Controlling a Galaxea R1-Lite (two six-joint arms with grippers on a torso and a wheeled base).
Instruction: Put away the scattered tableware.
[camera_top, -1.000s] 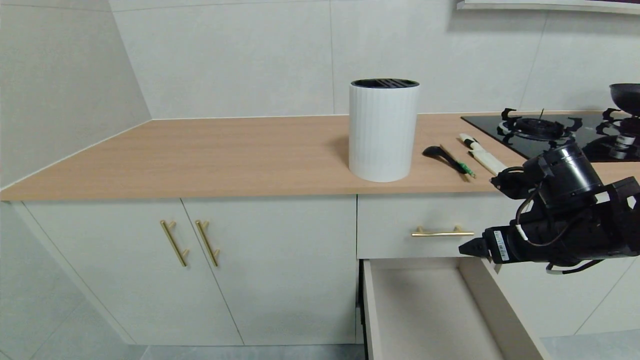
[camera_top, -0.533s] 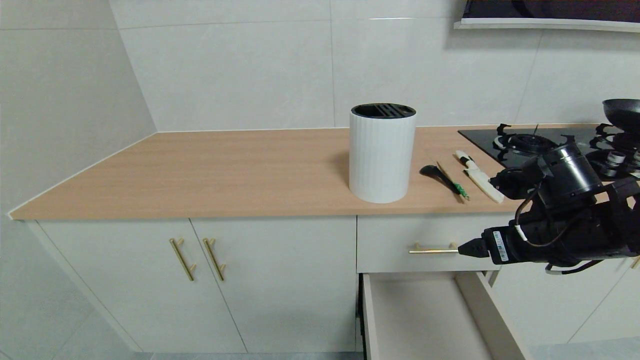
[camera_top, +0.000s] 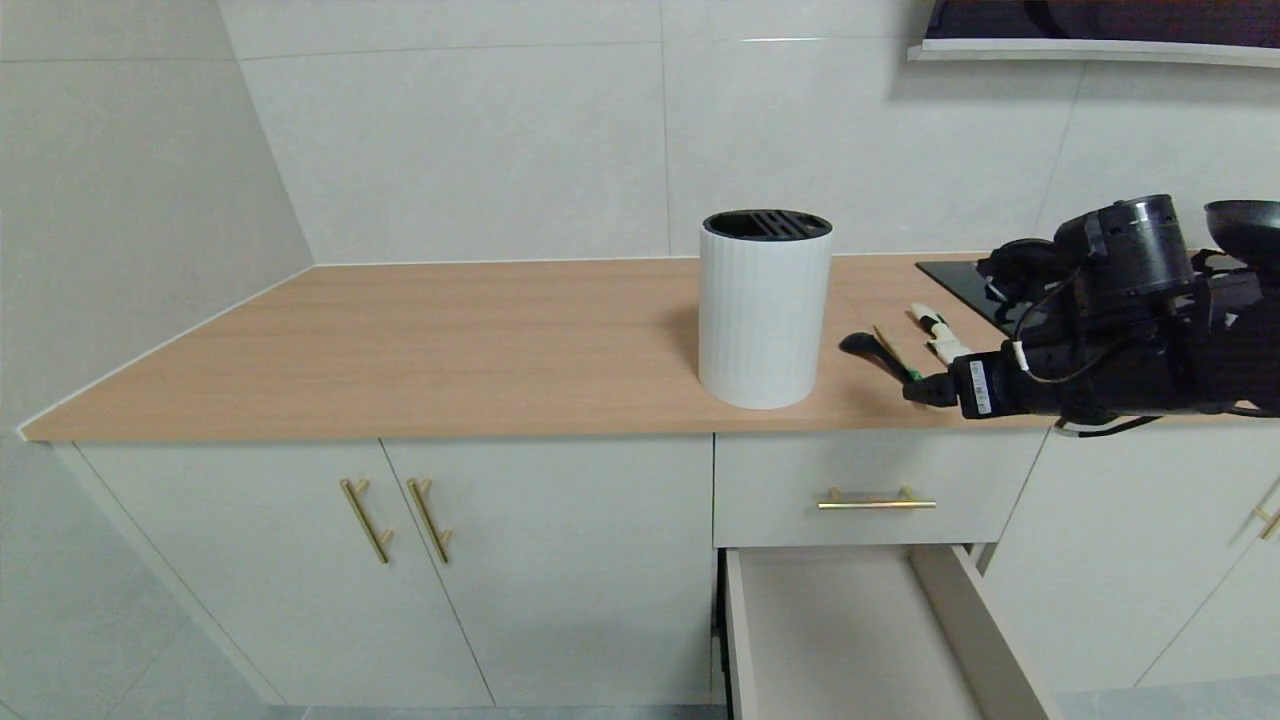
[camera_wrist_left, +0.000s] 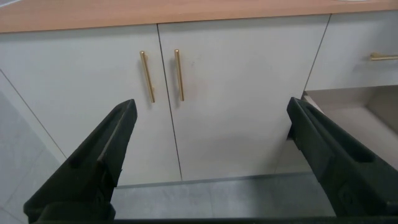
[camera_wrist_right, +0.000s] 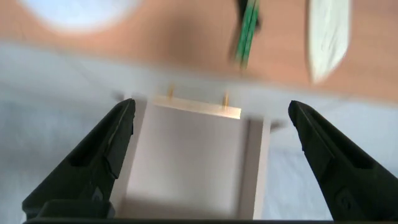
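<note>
Nothing stored yet: spoon (camera_top: 862, 344), chopsticks (camera_top: 897, 362), knife (camera_top: 940, 338) lie on worktop (camera_top: 450, 340); drawer (camera_top: 745, 640) open. Right gripper (camera_top: 925, 390) near them, apart; left gripper (camera_wrist_left: 210, 109) apart.

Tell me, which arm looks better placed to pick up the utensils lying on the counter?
The right. Its open pincer hangs at the edge of the counter, beside the black spoon, chopsticks and knife. The left pincer faces the lower cupboard doors, away from them.
</note>
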